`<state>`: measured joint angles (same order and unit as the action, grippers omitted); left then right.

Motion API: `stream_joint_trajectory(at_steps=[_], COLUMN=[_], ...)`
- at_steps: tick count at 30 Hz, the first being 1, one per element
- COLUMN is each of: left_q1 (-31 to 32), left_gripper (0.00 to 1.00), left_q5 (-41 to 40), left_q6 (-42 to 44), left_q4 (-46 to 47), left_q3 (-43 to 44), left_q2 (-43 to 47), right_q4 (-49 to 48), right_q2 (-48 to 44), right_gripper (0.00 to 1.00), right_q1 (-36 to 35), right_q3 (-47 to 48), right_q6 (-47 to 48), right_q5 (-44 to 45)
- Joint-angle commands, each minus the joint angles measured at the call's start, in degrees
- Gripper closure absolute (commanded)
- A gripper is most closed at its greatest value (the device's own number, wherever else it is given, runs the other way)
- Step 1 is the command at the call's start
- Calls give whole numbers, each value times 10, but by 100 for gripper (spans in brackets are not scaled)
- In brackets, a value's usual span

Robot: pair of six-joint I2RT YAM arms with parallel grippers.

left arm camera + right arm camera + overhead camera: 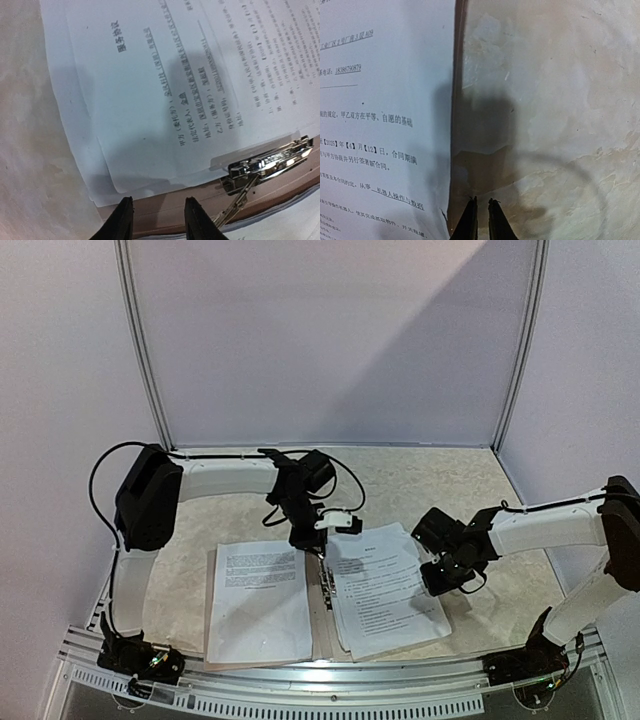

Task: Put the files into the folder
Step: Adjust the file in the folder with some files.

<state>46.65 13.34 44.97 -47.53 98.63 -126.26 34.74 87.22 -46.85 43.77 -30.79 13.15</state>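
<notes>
the files (385,590) lie as a loose, fanned stack of white printed sheets on the right leaf of the open folder (319,625). their edges are out of line and their far corners run past the leaf onto the worktop (430,480). one more printed sheet (258,600) lies flat and squarer on the left leaf. the folder is tan-brown and rests spread open at the near middle of the worktop, its spine running away from the arm bases. the left wrist view shows a shiny metal clip (270,164) on the brown card just beside the corner of the fanned sheets, with its lever pointing toward the camera.

the left fingers (121,222) hang over the far end of the spine, spread apart with the folder's brown edge and the corner of the papers showing in the gap; they pinch nothing. the right fingers (470,222) sit at the right edge of the stack, almost pressed together with only a thin slit between them and nothing in it. in the right wrist view they point down at the bare worktop just right of the paper's edge.

the left arm (225,478) reaches in from the far left and the right arm (545,528) from the right. the worktop is mottled beige, enclosed by pale wall panels (330,340).
</notes>
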Motion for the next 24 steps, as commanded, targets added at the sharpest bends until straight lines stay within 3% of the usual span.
stream_joint_trajectory(at_steps=[1, 8, 17, 20, 24], left_q1=[23, 50, 62, 57, 22], left_gripper=[62, 62, 61, 60, 59], left_q5=[43, 91, 77, 34, -7], left_q6=[0, -1, -11, -4, -12], left_q4=[-35, -54, -60, -63, -73], left_q3=[7, -30, -19, -17, -26], left_q2=[36, 51, 88, 107, 134], right_q4=[15, 7, -168, -178, -179], right_q2=[-12, -70, -112, -90, -48], right_gripper=[91, 84, 62, 59, 63], right_q1=[10, 53, 153, 155, 162], right_q3=[16, 17, -38, -29, -24], right_q6=[-2, 24, 69, 82, 92], right_q5=[26, 26, -275, -295, -302])
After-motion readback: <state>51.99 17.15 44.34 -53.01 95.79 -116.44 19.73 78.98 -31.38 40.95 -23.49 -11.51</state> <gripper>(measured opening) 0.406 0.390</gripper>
